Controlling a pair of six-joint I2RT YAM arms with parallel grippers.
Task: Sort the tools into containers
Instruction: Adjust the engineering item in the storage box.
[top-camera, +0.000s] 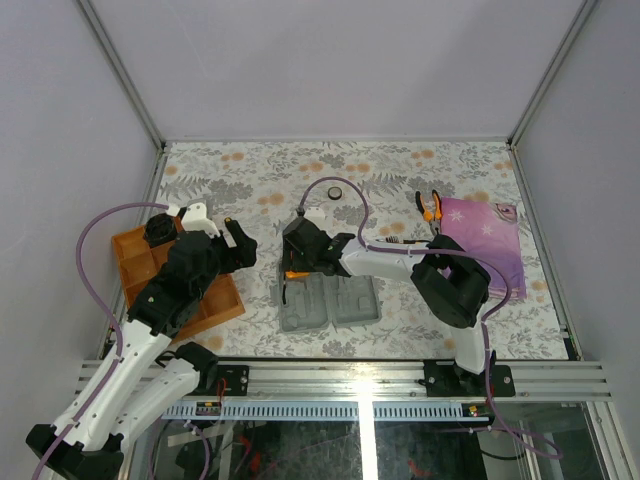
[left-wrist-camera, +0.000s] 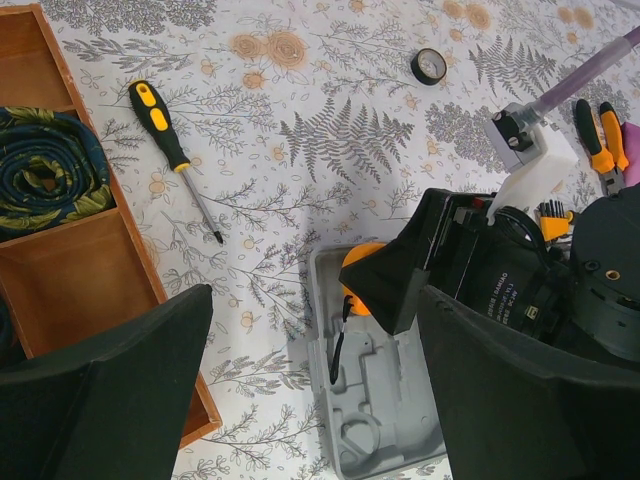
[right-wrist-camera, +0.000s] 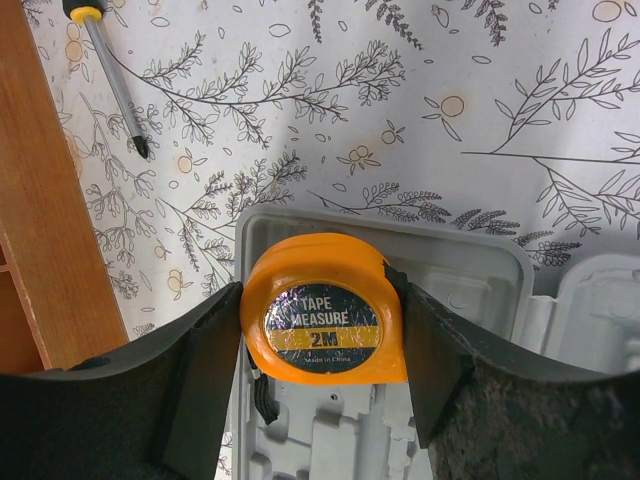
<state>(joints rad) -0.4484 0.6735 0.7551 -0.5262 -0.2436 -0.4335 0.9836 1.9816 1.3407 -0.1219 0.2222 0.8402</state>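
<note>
Tape measure (right-wrist-camera: 320, 300) is the one in play right now. It's orange with a "2M" label facing the wrist cam. The right gripper (right-wrist-camera: 322, 340) has it pinched between both fingers (right-wrist-camera: 205, 370), one on each side and closed snug against the body. It sits over the far end of the left half of the grey case (top-camera: 345, 305). Can't tell if it's touching the plastic or just above it. The case lies open and flat, both halves side by side with the moulded insides up.

The left gripper (left-wrist-camera: 312, 320) is spread wide with nothing in it. It hangs near the edge of the wooden tray (left-wrist-camera: 70, 290) and faces toward the case. One slot of that tray has a rolled-up blue and green cloth (left-wrist-camera: 45, 170) in it.

The other tools are out on the flowery table (top-camera: 250, 175):
- The screwdriver (left-wrist-camera: 165, 130) lies flat between the tray and the case.
- The tape ring (top-camera: 334, 192) is well past the case.
- The pliers (top-camera: 429, 208) are just beside the far corner of the purple cloth (top-camera: 485, 245).
- The bit set (left-wrist-camera: 553, 213) is partly hidden behind the right arm.
</note>
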